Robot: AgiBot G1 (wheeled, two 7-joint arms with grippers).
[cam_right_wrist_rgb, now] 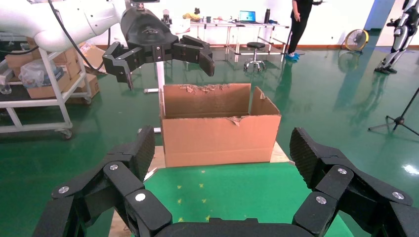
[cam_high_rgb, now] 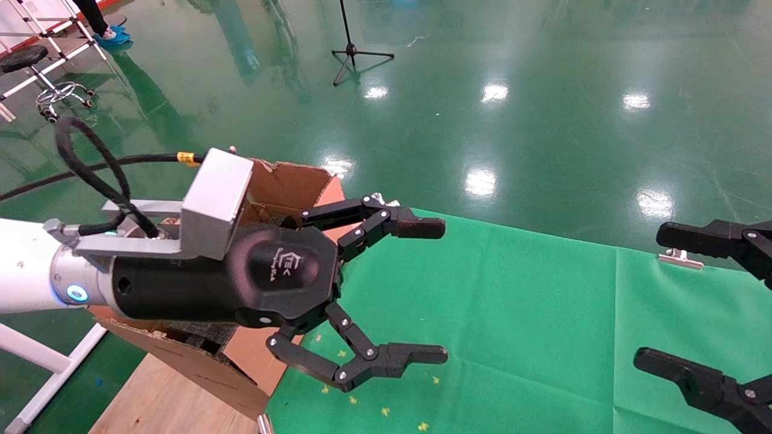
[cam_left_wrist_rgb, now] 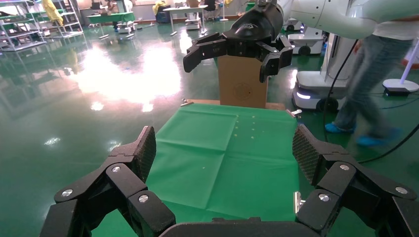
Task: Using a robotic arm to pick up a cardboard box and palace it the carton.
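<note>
The robotic arm (cam_high_rgb: 36, 271) is seen entering the head view from nine o'clock, white with a silver wrist, a silver camera block (cam_high_rgb: 216, 194) mounted on top and a black cable (cam_high_rgb: 90, 163) looped behind it. Its left gripper (cam_high_rgb: 422, 289) is held in the air with both black fingers spread wide apart, and nothing is held between them; the upper fingertip (cam_high_rgb: 422, 228) and the lower fingertip (cam_high_rgb: 419, 354) are well apart over the green cloth (cam_high_rgb: 512, 313). Just behind the gripper body, toward ten o'clock, the carton (cam_high_rgb: 289, 184) is found, its ragged flap edges standing up and its lower wall (cam_high_rgb: 199, 367) showing beneath the gripper; it rests at the edge of the cloth on a wooden surface (cam_high_rgb: 157, 401). In the right wrist view the same carton (cam_right_wrist_rgb: 220, 133) is shown standing beyond the cloth (cam_right_wrist_rgb: 227, 192), with the left gripper (cam_right_wrist_rgb: 163, 52) hanging open above it toward eleven o'clock. The right gripper (cam_high_rgb: 675, 301) is kept at three o'clock in the head view, its fingers likewise parted and empty. The small taped cardboard box cannot be made out in any view. A stool (cam_high_rgb: 24, 60) and a tripod stand (cam_high_rgb: 353, 51) are seen far off on the glossy green floor (cam_high_rgb: 543, 90).
</note>
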